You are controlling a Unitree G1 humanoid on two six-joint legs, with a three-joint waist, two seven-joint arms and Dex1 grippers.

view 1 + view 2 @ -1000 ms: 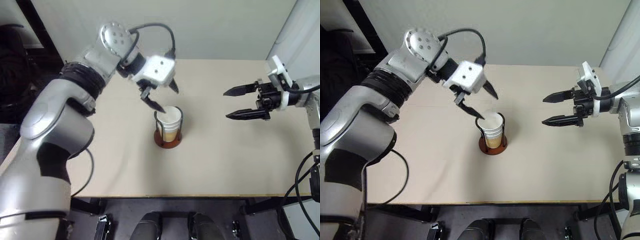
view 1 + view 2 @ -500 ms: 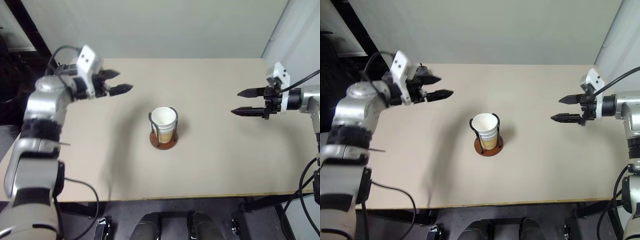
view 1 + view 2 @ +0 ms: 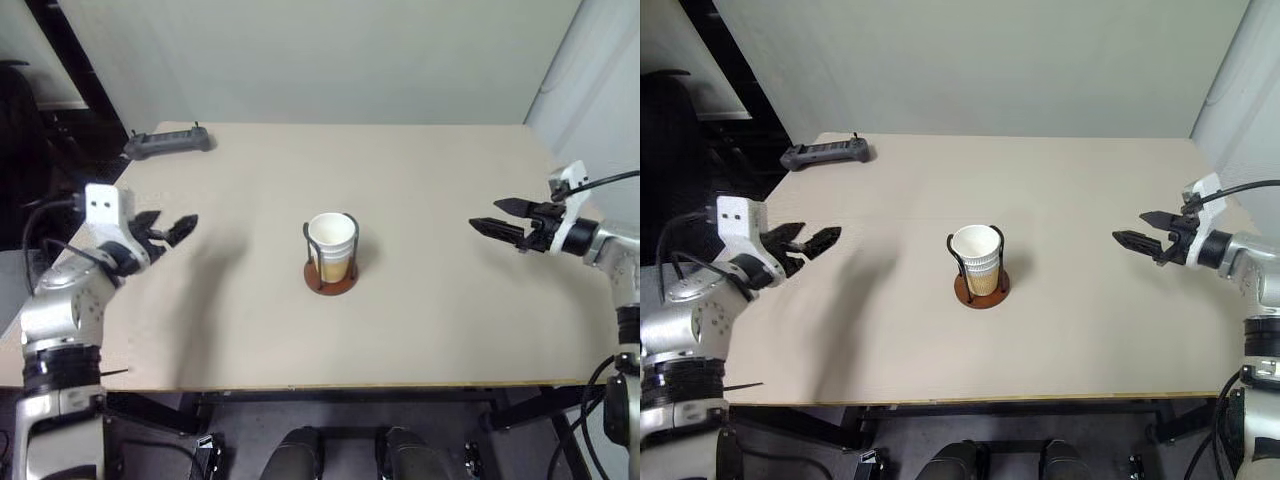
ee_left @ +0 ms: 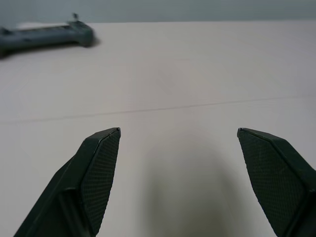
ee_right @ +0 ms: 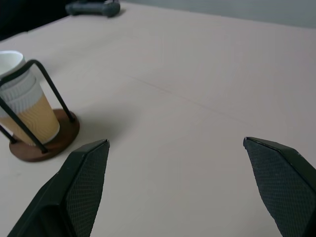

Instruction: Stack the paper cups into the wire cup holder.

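The paper cups (image 3: 331, 240) sit nested one in another inside the wire cup holder (image 3: 330, 276), near the middle of the table (image 3: 440, 330). The left gripper (image 3: 178, 228) hovers by the left edge and the right gripper (image 3: 497, 222) by the right edge, both with fingers apart and empty. A grey controller (image 3: 168, 143) lies at the far left corner.

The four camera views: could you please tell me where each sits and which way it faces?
Left and right eye views: on the head, looking down on the table, both arms at its sides.
Left wrist view: along the open left gripper toward the grey device.
Right wrist view: along the open right gripper toward the paper cups in the wire cup holder.
Shared: the device.
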